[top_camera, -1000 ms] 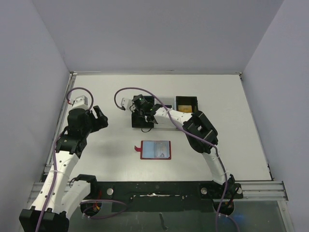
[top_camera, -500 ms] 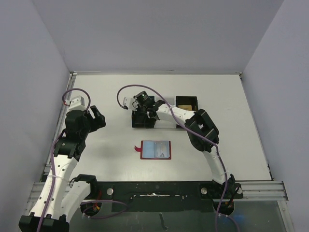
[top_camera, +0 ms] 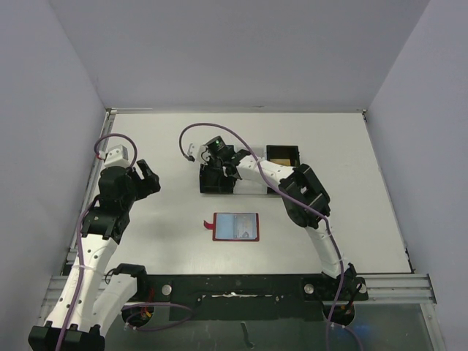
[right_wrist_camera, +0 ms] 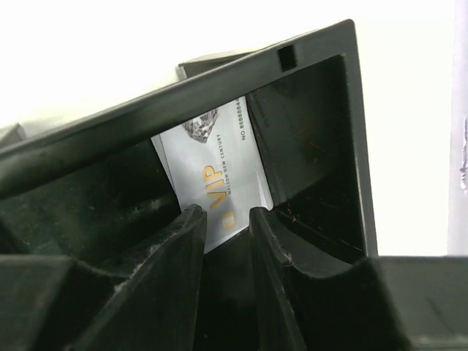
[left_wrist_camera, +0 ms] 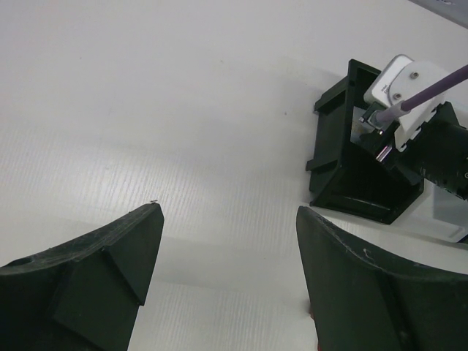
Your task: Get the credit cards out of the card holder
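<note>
A: Right, card holder (top_camera: 235, 227) first. Where is it?
B: Flat on table (top_camera: 351, 219), opened out, roughly mid-table, nearer the arm bases than the bins. Red border, blue-grey inside, sm. red tab on its left edge. Nothing touches it; both grippers well apart from it.
A: Cards in it?
B: Can't tell from top view, too small.
A: Any credit card (right_wrist_camera: 219, 175) visible?
B: One, in rt wrist view. Pale grey-white, gold "VIP" lettering, leaning tilted inside black bin (right_wrist_camera: 219, 86), face toward cam.
A: Right gripper (right_wrist_camera: 223, 213)?
B: Down at that bin's mouth. Fingers (right_wrist_camera: 183, 248) parted by a narrow gap, and the card's lower part shows through the gap, behind the tips. Nothing pinched betw. them that I can see. Contact w/ card: can't tell.
A: Top view agree?
B: Yes. Rt arm is stretched across to that bin, on the far side of the card holder.
A: Left gripper (left_wrist_camera: 228, 212)?
B: Released, fingers spread wide, nothing betw. them. Hangs over bare table on the left, facing the bin.
A: Else?
B: Second black bin (top_camera: 283, 155) off to the right, w/ a gold-ish patch inside, too small to ID. Purple cable (left_wrist_camera: 435, 86) runs off the rt wrist.
</note>
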Robot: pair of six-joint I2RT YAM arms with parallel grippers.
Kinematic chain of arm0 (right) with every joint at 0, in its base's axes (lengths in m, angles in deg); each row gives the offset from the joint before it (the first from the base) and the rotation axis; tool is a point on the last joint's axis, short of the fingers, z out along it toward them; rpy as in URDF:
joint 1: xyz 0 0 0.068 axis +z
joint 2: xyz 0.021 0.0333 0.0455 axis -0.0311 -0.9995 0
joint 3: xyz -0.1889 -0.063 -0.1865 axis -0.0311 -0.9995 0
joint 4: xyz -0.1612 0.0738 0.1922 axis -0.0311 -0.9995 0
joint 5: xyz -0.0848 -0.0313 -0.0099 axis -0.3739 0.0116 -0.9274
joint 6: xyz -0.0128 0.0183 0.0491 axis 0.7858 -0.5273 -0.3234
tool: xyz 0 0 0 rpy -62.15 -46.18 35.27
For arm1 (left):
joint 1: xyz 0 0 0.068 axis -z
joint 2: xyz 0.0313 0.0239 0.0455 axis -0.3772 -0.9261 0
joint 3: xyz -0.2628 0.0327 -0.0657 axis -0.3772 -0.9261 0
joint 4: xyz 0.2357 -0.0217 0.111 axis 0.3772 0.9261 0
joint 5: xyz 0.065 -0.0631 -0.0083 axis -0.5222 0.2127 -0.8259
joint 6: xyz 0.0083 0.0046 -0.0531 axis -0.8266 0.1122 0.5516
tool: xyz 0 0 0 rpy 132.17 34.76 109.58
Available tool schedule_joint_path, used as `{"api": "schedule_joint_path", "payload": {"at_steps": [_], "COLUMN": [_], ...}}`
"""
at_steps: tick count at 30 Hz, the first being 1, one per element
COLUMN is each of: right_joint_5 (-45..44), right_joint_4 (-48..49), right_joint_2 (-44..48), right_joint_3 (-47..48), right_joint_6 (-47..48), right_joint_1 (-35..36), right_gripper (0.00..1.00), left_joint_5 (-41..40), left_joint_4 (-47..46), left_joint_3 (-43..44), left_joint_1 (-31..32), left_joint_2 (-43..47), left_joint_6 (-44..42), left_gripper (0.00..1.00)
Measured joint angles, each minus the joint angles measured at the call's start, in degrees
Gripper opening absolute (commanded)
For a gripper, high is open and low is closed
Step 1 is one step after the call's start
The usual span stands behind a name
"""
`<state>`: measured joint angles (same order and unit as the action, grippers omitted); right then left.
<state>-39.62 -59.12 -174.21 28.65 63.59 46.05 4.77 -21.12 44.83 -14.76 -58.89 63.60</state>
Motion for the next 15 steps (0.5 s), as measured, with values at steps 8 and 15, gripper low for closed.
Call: {"api": "schedule_joint_path", "payload": {"at_steps": [8, 15], "right_joint_5": [-0.5, -0.4], "right_joint_4": [1.4, 1.7], "right_joint_2": [0.0, 0.1], "right_joint_3": [1.6, 2.3], "right_joint_6": [-16.4, -36.1], "right_joint_1": [0.0, -0.1], "right_gripper": [0.33, 0.30], "left_joint_5": [0.0, 0.1], "left_joint_4": [0.0, 0.0], "left_joint_3": [0.0, 0.0], "left_joint_1": [0.0, 0.0], "left_joint_2": [0.0, 0.0], "left_joint_6": [0.0, 0.0], "left_gripper": [0.73, 0.73]}}
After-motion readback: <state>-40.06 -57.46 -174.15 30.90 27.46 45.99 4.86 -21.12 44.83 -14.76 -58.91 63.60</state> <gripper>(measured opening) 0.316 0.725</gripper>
